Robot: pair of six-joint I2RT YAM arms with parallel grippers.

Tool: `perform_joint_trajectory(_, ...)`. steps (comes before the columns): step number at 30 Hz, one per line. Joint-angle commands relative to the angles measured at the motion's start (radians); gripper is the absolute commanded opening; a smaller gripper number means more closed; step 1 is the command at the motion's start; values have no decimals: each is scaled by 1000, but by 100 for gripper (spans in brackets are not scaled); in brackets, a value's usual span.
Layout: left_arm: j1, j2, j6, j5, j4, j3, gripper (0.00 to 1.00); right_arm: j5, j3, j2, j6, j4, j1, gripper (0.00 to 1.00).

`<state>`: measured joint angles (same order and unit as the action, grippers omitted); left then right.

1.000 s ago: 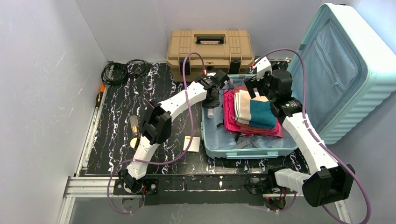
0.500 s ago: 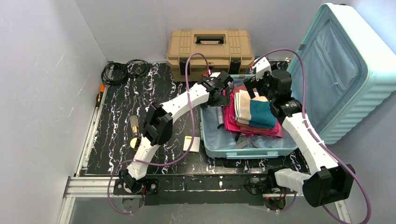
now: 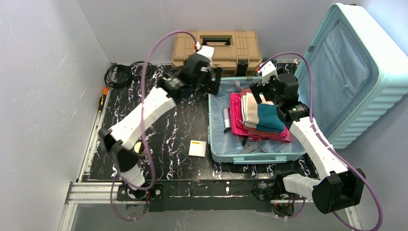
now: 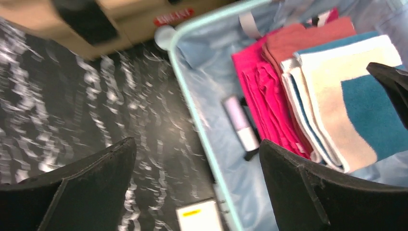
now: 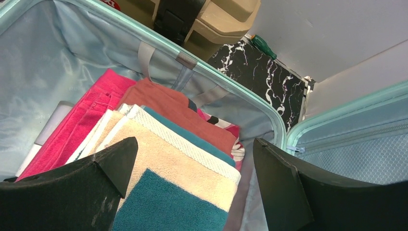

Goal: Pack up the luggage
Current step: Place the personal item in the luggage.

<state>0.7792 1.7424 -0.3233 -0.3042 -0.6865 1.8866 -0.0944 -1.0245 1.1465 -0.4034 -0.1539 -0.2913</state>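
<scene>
Near the tabletop's [image 3: 168, 120] front edge, just left of the suitcase [image 3: 255, 156]: a small white card [image 3: 197, 148]. On the right half, lying open with its lid [image 3: 356, 62] tilted up past the right edge: that suitcase, holding folded towels [image 3: 262, 118] and a small tube [image 3: 224, 115] beside them. Over the towels, on a right arm [image 3: 315, 139] bent up and forward: the right gripper [image 3: 257, 91], spread wide, holding nothing. Above the suitcase's far left corner, on a left arm [image 3: 139, 115] stretched diagonally: the left gripper [image 3: 208, 82], jaws far apart, empty. Against the far edge: a tan toolbox [image 3: 216, 50].
</scene>
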Motion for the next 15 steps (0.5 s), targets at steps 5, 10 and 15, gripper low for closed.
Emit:
perform_joint_trajectory(5,-267,-213,355,-75,-169,-255,98,9,-5,-27,-7,42,-15,98)
perform_joint_trajectory(10,-532,-258,394,-30,-205,-453,98,17,-5,-25,-8,40,-23,98)
perform_joint_trajectory(15,-767,-218,339,73,-207,-544,98,17,-5,-25,-9,40,-28,98)
